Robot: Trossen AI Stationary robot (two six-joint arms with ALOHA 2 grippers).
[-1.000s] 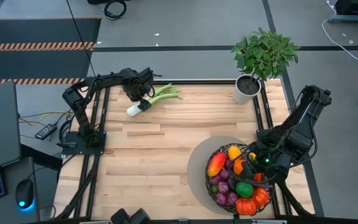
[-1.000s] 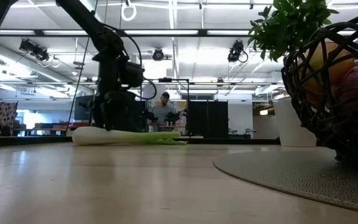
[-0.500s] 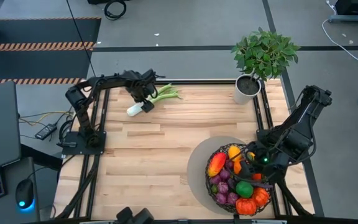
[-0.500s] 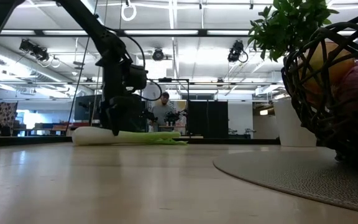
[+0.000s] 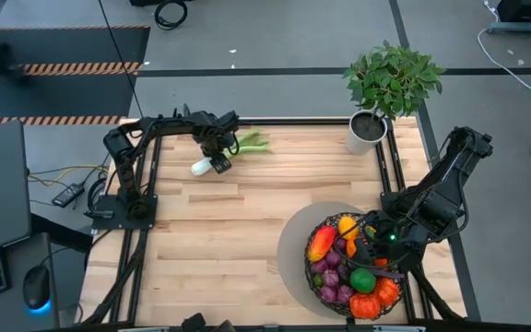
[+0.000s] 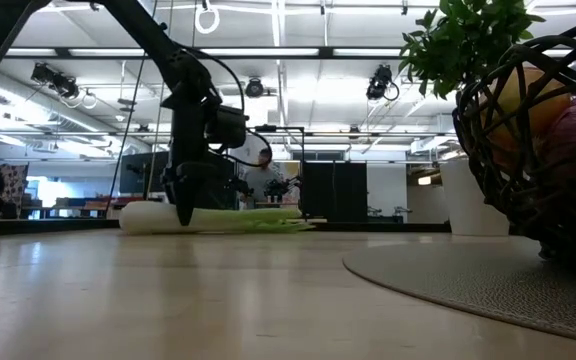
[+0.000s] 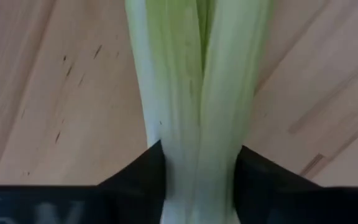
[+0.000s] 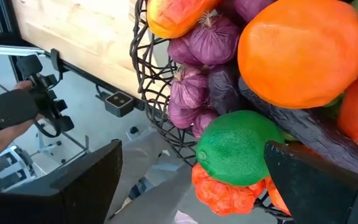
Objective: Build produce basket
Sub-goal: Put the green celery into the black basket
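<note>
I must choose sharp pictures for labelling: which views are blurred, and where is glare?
Left wrist view: the leek fills the picture, soft. Low view: the basket at the edge is blurred; ceiling lights glare. High view: evenly lit, sharp.

A light wooden butcher-block table (image 5: 229, 231) with a dark metal frame along its edges carries everything here. At its far side, toward the left, a green-and-white toy leek (image 5: 231, 151) lies flat on the boards, its white end pointing toward the left and its green leaves toward the right. In the far right corner stands a white plant pot (image 5: 367, 132) holding a leafy green plant. Near the right front lies a round grey woven mat (image 5: 295, 242), and on it sits a dark woven-wire basket (image 5: 316, 282) filled with toy produce; whether the mat's edge reaches the table's front edge is hard to tell.
</note>
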